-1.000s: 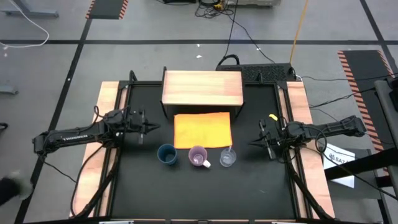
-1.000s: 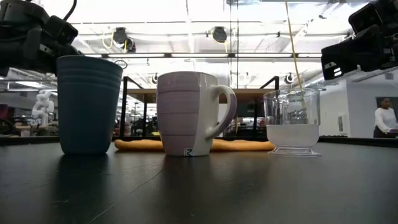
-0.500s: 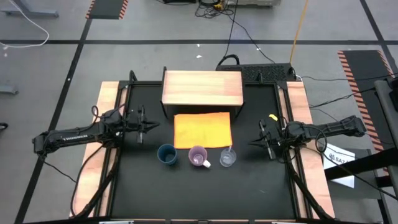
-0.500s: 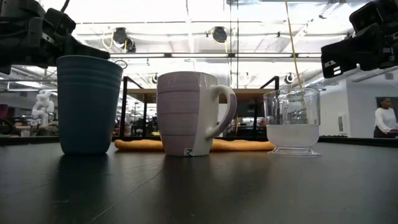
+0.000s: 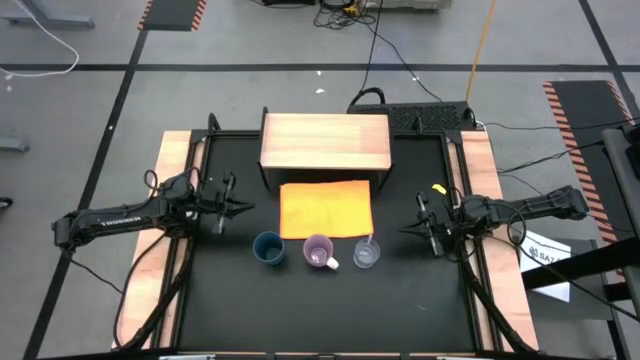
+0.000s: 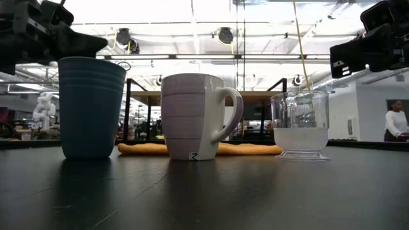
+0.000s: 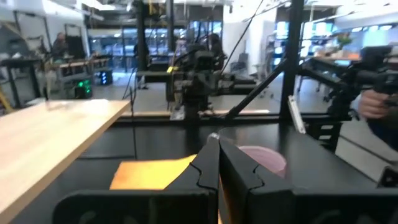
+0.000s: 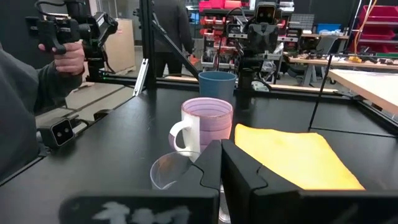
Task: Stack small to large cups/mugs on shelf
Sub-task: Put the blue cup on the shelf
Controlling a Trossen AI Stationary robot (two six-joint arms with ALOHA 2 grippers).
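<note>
Three cups stand in a row on the black table near its middle: a dark blue tumbler (image 5: 268,247), a lilac mug (image 5: 319,251) with its handle toward the right, and a clear cup (image 5: 366,254). They also show in the low view: the tumbler (image 6: 91,107), the mug (image 6: 195,115), the clear cup (image 6: 300,124). The wooden shelf (image 5: 325,141) stands at the far middle. My left gripper (image 5: 247,206) is shut and empty, left of the orange sheet, above the table. My right gripper (image 5: 404,231) is shut and empty, right of the clear cup.
A flat orange sheet (image 5: 326,209) lies between the shelf and the cups. Wooden side boards (image 5: 176,160) flank the black table. A person's hand with a controller (image 8: 62,43) shows beyond the table's edge in the right wrist view.
My left gripper has turned slightly toward the near edge, staying shut. The cups have not moved.
</note>
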